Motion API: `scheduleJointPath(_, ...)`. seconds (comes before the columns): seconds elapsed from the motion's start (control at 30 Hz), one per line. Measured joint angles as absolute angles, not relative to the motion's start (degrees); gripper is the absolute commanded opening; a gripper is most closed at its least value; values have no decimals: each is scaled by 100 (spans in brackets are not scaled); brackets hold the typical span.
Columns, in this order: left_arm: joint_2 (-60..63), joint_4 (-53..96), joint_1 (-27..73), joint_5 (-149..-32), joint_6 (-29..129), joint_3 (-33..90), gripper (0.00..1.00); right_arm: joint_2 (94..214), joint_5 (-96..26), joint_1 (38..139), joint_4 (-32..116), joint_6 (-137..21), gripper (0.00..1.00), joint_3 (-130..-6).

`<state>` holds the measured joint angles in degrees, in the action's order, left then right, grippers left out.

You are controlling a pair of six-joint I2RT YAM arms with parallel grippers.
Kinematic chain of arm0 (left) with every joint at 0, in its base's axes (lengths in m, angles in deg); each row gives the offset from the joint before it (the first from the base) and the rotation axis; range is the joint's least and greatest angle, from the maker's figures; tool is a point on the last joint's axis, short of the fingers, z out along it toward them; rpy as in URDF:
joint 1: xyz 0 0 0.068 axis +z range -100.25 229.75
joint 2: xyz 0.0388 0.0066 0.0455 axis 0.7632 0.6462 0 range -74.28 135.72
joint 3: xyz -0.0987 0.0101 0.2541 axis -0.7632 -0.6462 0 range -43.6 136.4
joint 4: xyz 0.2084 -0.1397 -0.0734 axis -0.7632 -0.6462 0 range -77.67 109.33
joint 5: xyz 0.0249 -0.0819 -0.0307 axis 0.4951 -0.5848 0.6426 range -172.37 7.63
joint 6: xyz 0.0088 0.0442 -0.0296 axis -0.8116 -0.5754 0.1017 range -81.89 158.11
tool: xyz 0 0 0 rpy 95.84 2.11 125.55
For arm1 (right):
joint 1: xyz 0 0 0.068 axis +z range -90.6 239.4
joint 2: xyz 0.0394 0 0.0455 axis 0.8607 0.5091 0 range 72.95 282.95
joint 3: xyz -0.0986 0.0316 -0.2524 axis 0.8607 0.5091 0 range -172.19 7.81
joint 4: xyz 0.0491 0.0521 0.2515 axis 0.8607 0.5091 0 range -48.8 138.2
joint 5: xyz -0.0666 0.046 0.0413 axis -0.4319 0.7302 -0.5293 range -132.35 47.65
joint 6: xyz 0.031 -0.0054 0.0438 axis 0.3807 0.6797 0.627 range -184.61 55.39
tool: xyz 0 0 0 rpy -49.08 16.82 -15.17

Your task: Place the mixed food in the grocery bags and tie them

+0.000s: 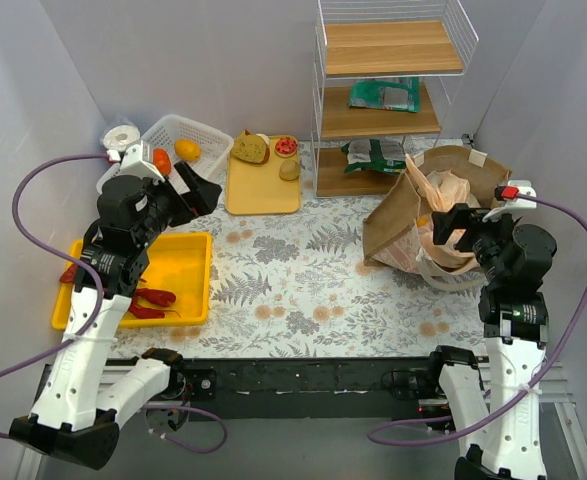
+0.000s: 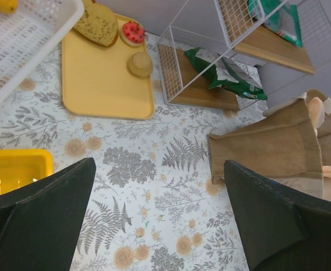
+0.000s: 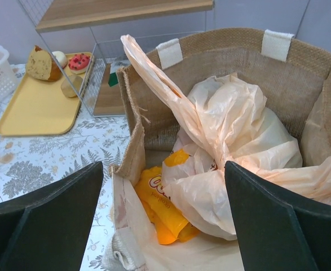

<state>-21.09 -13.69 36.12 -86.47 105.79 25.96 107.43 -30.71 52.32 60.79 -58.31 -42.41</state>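
The brown bag [image 1: 398,222] with white handles stands at the right and also shows in the left wrist view [image 2: 272,144]. The peach plastic bag [image 3: 233,130] sits inside it, beside an orange snack packet [image 3: 165,200]. My right gripper [image 3: 162,220] is open and empty just above the bag's mouth [image 1: 451,225]. My left gripper [image 2: 159,220] is open and empty, held high over the tablecloth at the left [image 1: 195,190]. Bread pieces [image 1: 252,148] and a red-topped piece [image 1: 286,146] lie on the pale yellow tray [image 1: 263,190]. Red peppers [image 1: 153,298] lie in the yellow bin [image 1: 183,265].
A white basket [image 1: 208,135] at back left holds a yellow pepper [image 1: 187,150] and an orange item [image 1: 162,160]. A wire shelf rack [image 1: 383,95] at the back holds green foil packets [image 1: 385,95]. A tape roll [image 1: 121,138] lies by the basket.
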Motion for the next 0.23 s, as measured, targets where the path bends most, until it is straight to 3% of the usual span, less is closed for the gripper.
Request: scheduleJointPath(0.23,-2354,-1742,3612,-8481,10540,2594,98,10592,-3163,5232,6088,-5789,95,-4107)
